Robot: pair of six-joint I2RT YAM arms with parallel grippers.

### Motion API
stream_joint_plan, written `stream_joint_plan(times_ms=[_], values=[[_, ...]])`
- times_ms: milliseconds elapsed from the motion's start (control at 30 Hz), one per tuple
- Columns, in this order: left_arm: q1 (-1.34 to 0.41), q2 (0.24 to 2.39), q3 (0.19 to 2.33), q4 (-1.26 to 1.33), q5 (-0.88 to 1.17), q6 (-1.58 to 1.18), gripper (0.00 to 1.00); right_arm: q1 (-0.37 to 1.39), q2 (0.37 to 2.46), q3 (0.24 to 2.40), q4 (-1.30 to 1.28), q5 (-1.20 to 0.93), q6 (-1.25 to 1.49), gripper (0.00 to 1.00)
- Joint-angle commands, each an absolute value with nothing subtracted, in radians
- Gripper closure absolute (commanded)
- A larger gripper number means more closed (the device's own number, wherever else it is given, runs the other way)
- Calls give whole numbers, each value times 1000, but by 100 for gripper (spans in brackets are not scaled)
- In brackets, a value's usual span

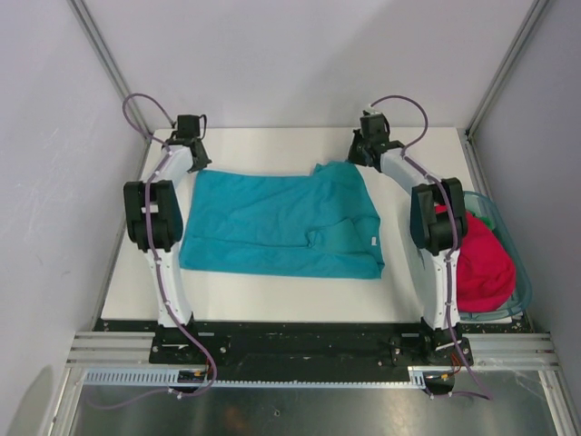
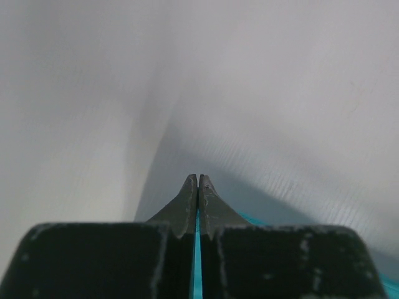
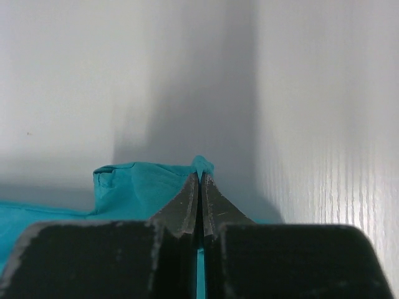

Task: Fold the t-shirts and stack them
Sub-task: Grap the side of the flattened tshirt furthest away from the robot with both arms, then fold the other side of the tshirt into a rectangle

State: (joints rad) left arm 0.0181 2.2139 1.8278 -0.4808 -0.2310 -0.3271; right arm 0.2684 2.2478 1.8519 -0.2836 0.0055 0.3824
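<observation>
At the near right, a magenta-red t-shirt (image 1: 481,263) is seen heaped in a translucent teal basket (image 1: 497,213), not yet folded. On the white table (image 1: 272,304) the teal-blue t-shirt (image 1: 263,222) is spread flat, its right side doubled over. Its far corners are pinched: the left tool (image 2: 197,182) and the right tool (image 3: 199,177) are each pressed together on teal cloth. A fold is judged to be in hand. Next, both corners must be lifted together and drawn toward the near hem.
</observation>
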Motion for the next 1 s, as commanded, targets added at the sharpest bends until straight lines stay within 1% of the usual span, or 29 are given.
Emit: stream_joint_plan(times_ms=[0, 167, 400, 500, 567, 633, 700, 800, 833, 900, 967], values=[[32, 2104, 1787, -469, -230, -359, 100, 285, 2102, 1768, -192, 44, 357, 99], [36, 2046, 1719, -467, -232, -372, 100, 319, 1984, 1632, -142, 73, 352, 98], [43, 1936, 1570, -461, -246, -406, 100, 366, 1829, 1424, -115, 122, 364, 97], [42, 1883, 1482, -458, -258, -420, 100, 384, 1767, 1337, -110, 132, 373, 94], [42, 1849, 1419, -457, -266, -424, 100, 403, 1721, 1272, -108, 138, 378, 90], [43, 1817, 1361, -456, -272, -427, 100, 424, 1670, 1200, -103, 145, 382, 83], [43, 1793, 1308, -456, -278, -431, 100, 442, 1616, 1126, -100, 157, 386, 72], [43, 1774, 1250, -455, -288, -427, 100, 452, 1529, 1028, -105, 165, 397, 54], [45, 1771, 1237, -454, -289, -425, 100, 454, 1502, 1005, -111, 170, 399, 49], [44, 1767, 1221, -454, -286, -425, 100, 455, 1455, 971, -126, 182, 407, 44], [44, 1764, 1216, -453, -274, -429, 100, 457, 1428, 962, -134, 195, 410, 43]])
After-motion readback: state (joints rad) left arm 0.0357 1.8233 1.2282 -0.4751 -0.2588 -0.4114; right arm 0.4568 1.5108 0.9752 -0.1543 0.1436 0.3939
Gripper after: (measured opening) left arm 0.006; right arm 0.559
